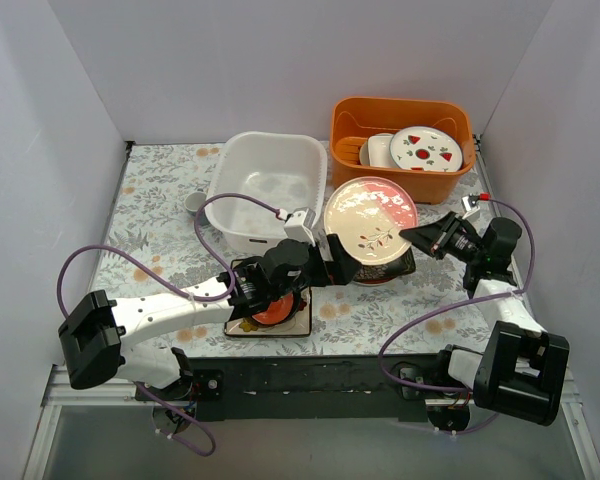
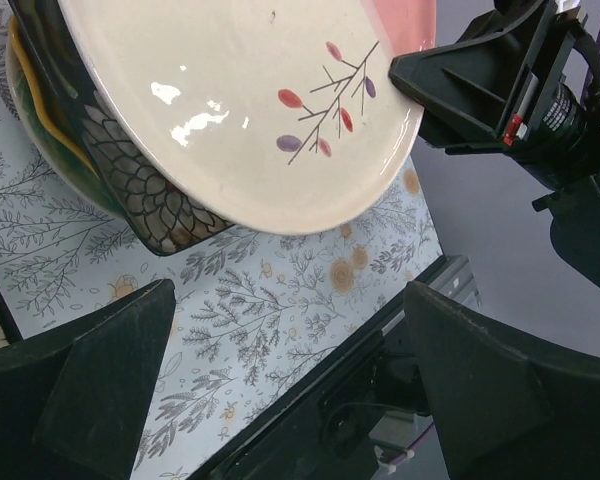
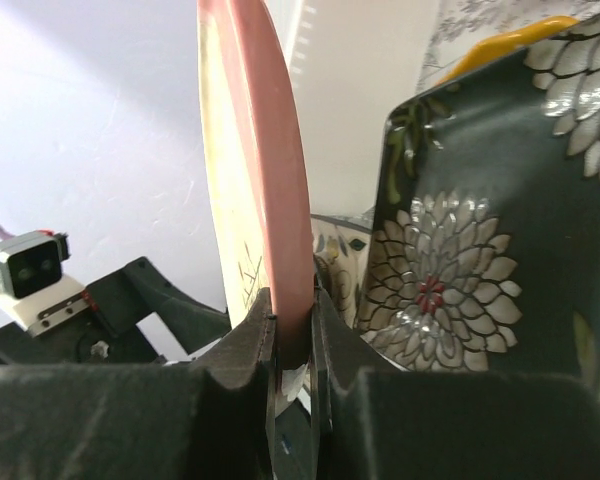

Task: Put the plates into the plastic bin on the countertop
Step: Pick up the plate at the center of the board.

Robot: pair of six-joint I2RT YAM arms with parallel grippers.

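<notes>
My right gripper (image 1: 412,236) (image 3: 292,300) is shut on the rim of a cream round plate (image 1: 372,218) (image 2: 250,110) (image 3: 265,150) with a pink side and a twig drawing. The plate is tilted up over a stack holding a black square plate with white flowers (image 1: 400,268) (image 2: 145,205) (image 3: 480,220) and a yellow plate (image 2: 40,110) (image 3: 510,35). My left gripper (image 1: 338,264) (image 2: 288,292) stands wide open at the plate's left edge, holding nothing. The white plastic bin (image 1: 270,137) sits behind on the countertop (image 2: 40,250). A small red plate (image 1: 273,310) lies on a square plate (image 1: 298,325) under my left arm.
An orange tub (image 1: 400,105) at the back right holds a white round plate with red marks (image 1: 427,148). A small grey dish (image 1: 195,203) sits left of the bin. The countertop's black front edge (image 1: 310,375) runs along the near side. Walls close in on three sides.
</notes>
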